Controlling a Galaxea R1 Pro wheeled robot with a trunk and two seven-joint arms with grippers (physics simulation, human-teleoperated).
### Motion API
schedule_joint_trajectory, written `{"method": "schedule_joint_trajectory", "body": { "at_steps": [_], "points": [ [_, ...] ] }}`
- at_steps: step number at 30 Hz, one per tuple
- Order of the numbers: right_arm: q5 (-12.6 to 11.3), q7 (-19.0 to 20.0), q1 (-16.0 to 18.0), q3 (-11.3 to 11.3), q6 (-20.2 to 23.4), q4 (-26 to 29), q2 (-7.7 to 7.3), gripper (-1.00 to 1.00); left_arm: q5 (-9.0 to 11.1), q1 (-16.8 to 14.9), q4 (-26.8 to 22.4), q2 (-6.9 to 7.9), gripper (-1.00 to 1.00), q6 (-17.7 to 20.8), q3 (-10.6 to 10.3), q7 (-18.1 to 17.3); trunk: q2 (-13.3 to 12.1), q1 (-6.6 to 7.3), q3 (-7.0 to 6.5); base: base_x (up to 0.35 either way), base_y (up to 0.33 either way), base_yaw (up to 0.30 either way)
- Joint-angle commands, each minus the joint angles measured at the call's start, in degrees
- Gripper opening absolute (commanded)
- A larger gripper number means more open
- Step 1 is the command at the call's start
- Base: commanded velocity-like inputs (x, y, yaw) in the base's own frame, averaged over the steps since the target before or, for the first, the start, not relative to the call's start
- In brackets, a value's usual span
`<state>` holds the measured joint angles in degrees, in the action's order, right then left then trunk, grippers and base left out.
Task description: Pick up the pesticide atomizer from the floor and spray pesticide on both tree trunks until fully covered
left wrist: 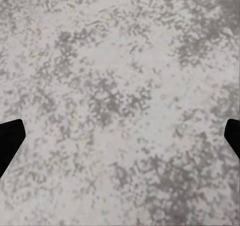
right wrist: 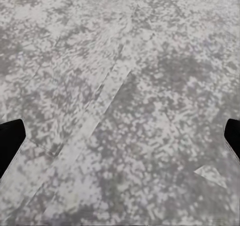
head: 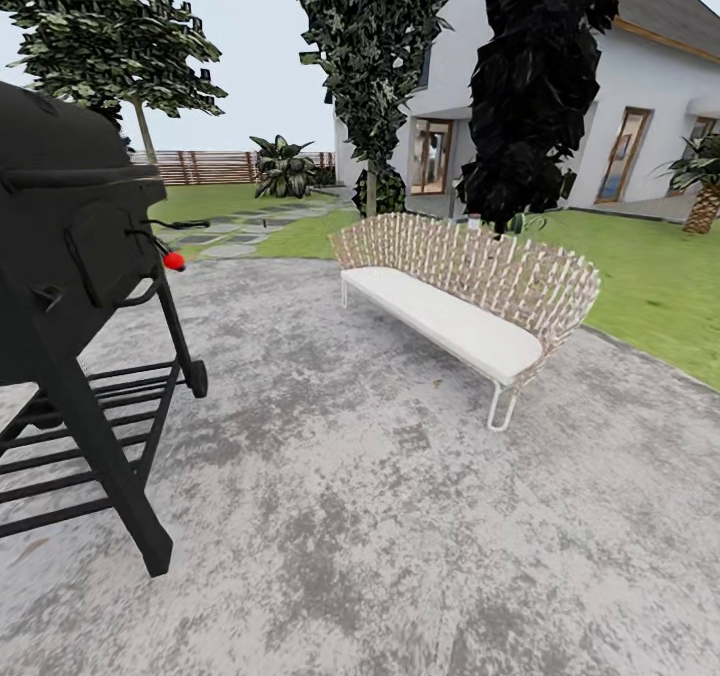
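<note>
Both hands point down at mottled grey paving: the left hand (left wrist: 120, 136) and the right hand (right wrist: 120, 136) each show two black fingertips far apart at the frame edges, released, nothing between them. Ahead of them, a black grill (head: 70, 286), cut off at the edge, stands on the paving, and a wicker bench (head: 470, 291) beyond. Farther off lie lawn (head: 650, 276), white house (head: 620, 106), and one pale-trunked tree (head: 110, 26) by the fence (head: 215, 166)

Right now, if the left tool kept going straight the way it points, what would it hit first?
The paving. The left tool's fingers stand wide apart with nothing between them, and only mottled grey ground lies ahead. How far off it is, the picture doesn't tell.
</note>
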<state>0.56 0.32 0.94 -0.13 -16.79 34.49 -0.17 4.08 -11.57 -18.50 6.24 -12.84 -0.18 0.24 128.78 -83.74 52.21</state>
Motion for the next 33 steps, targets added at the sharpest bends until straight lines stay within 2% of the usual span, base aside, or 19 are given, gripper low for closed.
{"method": "schedule_joint_trajectory", "body": {
  "at_steps": [1, 12, 33],
  "points": [
    [0.06, 0.03, 0.03, 0.0, -0.17, -0.03, -0.01, 1.0, 0.42, -0.03, 0.04, 0.0, 1.0, -0.17, -0.09, 0.02, 0.02, -0.02, 0.05, 0.339, 0.0, 0.0],
    [0.06, -0.05, 0.03, -0.04, -0.26, -0.03, -0.01, 1.0, 0.41, -0.03, 0.04, 0.0, 1.0, -0.17, -0.09, 0.02, 0.02, -0.02, 0.05, 0.339, -0.015, 0.0],
    [0.06, -0.05, 0.03, -0.04, -0.26, -0.1, -0.01, 1.0, 0.43, -0.03, 0.04, 0.0, 1.0, -0.17, -0.09, 0.02, 0.02, -0.02, 0.05, 0.339, -0.092, 0.0]
  ]
}}
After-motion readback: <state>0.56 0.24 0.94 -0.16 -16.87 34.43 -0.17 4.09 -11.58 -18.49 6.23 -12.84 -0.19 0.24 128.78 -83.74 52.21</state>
